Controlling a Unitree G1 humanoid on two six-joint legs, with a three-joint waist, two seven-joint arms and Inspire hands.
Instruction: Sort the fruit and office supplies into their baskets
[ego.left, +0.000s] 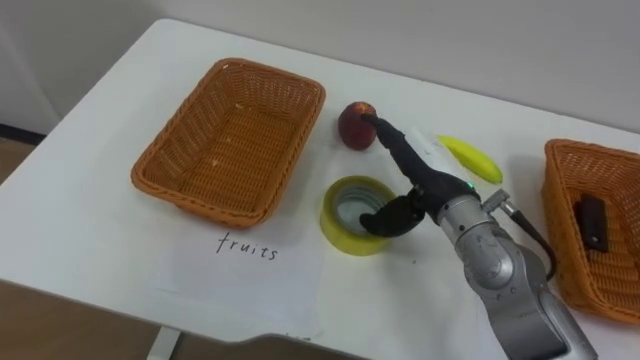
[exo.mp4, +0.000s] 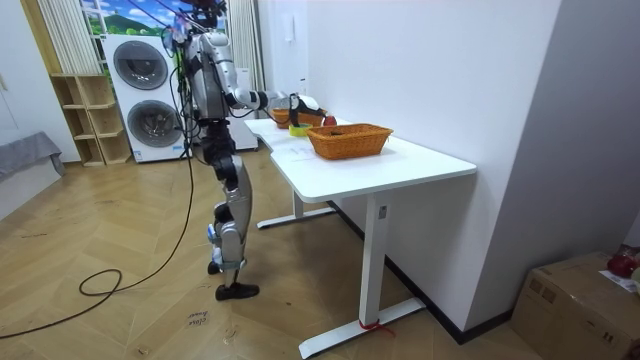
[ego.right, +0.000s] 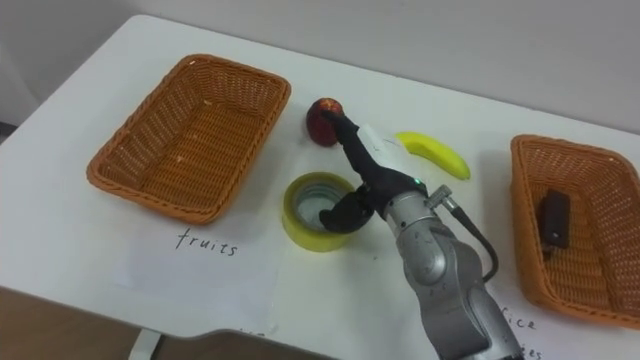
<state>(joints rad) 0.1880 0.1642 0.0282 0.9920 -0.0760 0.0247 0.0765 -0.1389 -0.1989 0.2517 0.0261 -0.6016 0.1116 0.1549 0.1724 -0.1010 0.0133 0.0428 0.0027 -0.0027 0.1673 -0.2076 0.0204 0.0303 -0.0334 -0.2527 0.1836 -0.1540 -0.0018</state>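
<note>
Apple (ego.left: 355, 124) is sitting on the white table (ego.left: 90, 200), just outside the far right corner of the empty fruit basket (ego.left: 235, 140). The right hand (ego.left: 420, 190) is reaching in from the right with its fingers (ego.left: 392, 140) stretched out straight. Their tips are hovering near the apple's right side and gripping nothing. Its thumb is hanging over a yellow tape roll (ego.left: 345, 232) lying in front of the apple. A banana (ego.left: 472, 158) is lying just behind the wrist. The other basket (ego.left: 570, 230), at the right edge, is holding a dark item (ego.left: 592, 222).
</note>
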